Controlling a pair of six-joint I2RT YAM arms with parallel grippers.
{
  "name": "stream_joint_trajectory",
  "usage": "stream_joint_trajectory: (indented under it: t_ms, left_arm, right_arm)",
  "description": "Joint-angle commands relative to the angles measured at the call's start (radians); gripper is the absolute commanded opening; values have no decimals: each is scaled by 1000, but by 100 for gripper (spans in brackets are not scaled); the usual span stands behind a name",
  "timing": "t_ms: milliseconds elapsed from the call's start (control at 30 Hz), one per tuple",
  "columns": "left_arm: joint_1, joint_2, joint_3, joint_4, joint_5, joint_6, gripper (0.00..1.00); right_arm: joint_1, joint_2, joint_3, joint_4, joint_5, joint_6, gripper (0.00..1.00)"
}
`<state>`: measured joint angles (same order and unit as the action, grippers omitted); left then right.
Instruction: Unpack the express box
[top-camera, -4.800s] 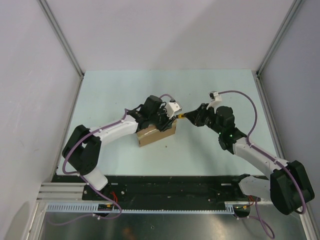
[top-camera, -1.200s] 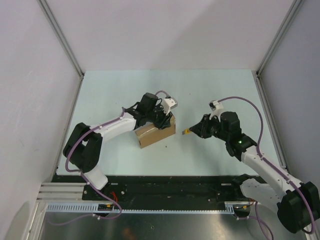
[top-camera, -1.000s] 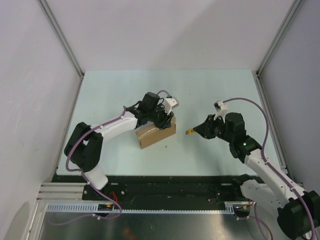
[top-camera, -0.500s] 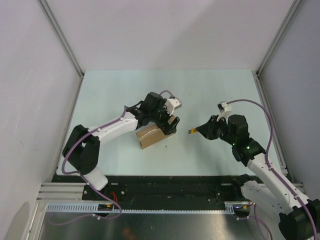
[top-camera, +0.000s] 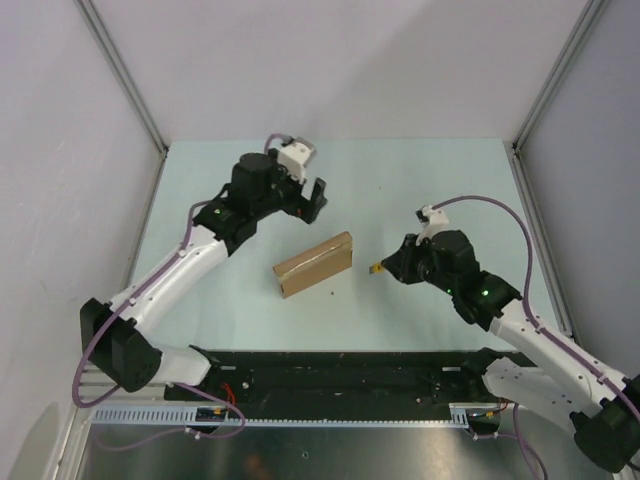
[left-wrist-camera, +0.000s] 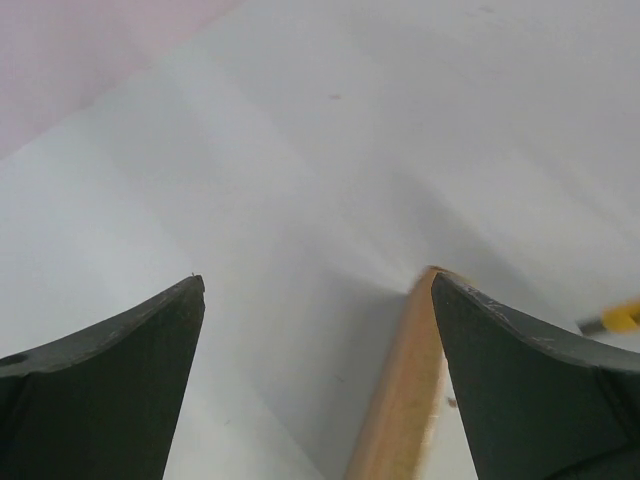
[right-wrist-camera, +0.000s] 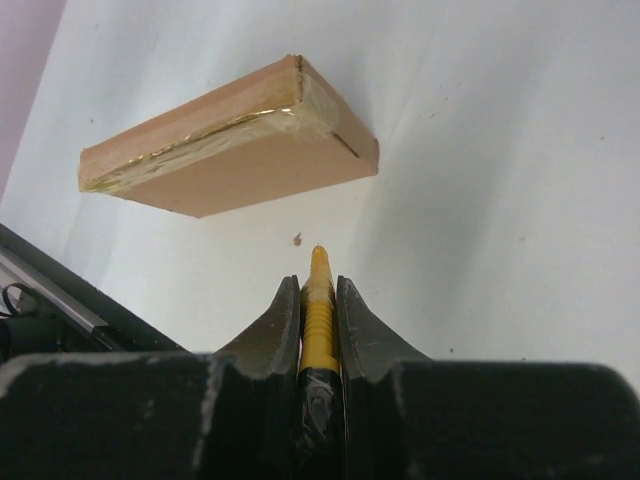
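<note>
The express box (top-camera: 315, 263) stands on edge, shut, on the pale table, a plain brown carton with glossy tape along its seam (right-wrist-camera: 190, 145). My left gripper (top-camera: 315, 203) hangs open above and behind it, touching nothing. In the left wrist view the fingers (left-wrist-camera: 100, 385) stand wide apart, with one edge of the box (left-wrist-camera: 400, 400) below, near the right finger. My right gripper (top-camera: 388, 268) is shut on the yellow utility knife (right-wrist-camera: 318, 300). The knife's tip (top-camera: 376, 267) points at the box's right end from a short gap away.
A small brown crumb (right-wrist-camera: 297, 239) lies on the table between the knife tip and the box. Grey walls with metal posts (top-camera: 120, 70) close in the table on three sides. A black rail (top-camera: 330, 365) runs along the near edge by the arm bases.
My left gripper has opened, let go of the box, and lifted away to the back left. The right arm has shifted slightly away from the box with the knife. The box stays put.
</note>
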<state>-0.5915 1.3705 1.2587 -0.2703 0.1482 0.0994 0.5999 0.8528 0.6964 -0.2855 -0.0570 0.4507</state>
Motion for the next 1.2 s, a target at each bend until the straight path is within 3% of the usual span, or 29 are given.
stream_joint_trajectory:
  t_ms: [0, 67, 200, 400, 600, 967, 1167]
  left_arm:
    - [107, -45, -47, 3, -200, -133, 94]
    - [174, -56, -85, -12, -206, -173, 90]
    - [281, -74, -237, -26, -67, -298, 81]
    - [314, -67, -380, -26, 62, -333, 75]
    - [332, 51, -378, -43, 218, -305, 63]
    - [335, 145, -389, -69, 534, -328, 59]
    - [332, 165, -386, -67, 623, -352, 57]
  right_arm:
    - [115, 57, 37, 23, 181, 42, 0]
    - [170, 109, 38, 51, 226, 48, 0]
    - [195, 222, 38, 138, 292, 66, 0]
    - [193, 399, 55, 393, 272, 60, 0]
    - [190, 538, 121, 477, 272, 69, 0]
    - [141, 580, 156, 528, 284, 65, 0]
    - [110, 669, 213, 601, 223, 48, 0]
